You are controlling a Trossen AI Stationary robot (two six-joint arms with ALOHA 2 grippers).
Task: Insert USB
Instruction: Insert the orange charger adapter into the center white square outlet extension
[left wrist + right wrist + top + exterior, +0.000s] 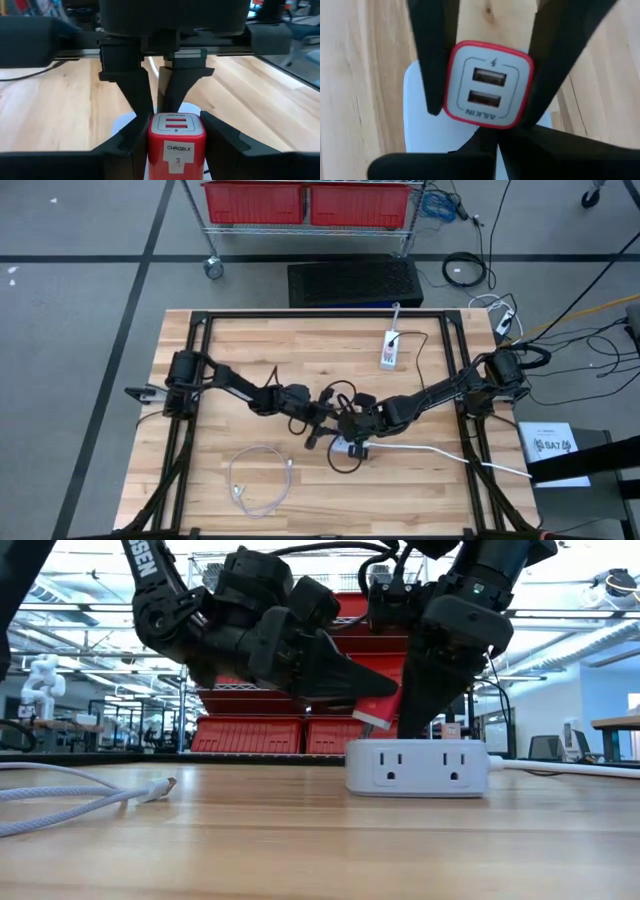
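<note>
A red charger block (176, 145), with a white face carrying two USB ports (487, 85), hangs tilted just over a white power strip (415, 768) at the table's middle. My left gripper (375, 700) is shut on the block. My right gripper (410, 730) comes down beside the block with its fingers shut and its tips at the strip's top. The strip lies flat on the wood (345, 446), and its white cord runs to the right. A white USB cable (260, 480) lies coiled near the front edge, with its plug (160, 785) resting on the table. My left gripper pinches the block's two red sides (151, 146) between its fingers (435, 65). It comes nearly level from the table's left. The block is tilted, ported face turned up toward the right arm, and held clear of the table over the strip's end. My right gripper stands with its shut fingertips (408, 732) on the strip's top face (425, 744), coming from above at a slant. The block hides the tips in the wrist views. The strip lies flat on the table under them.
A second white power strip (390, 350) lies toward the far edge. Black cables (340, 395) loop at the centre behind the grippers. A cart with red bins (310, 202) stands beyond the table. Bare wood lies at the front right and far left.
</note>
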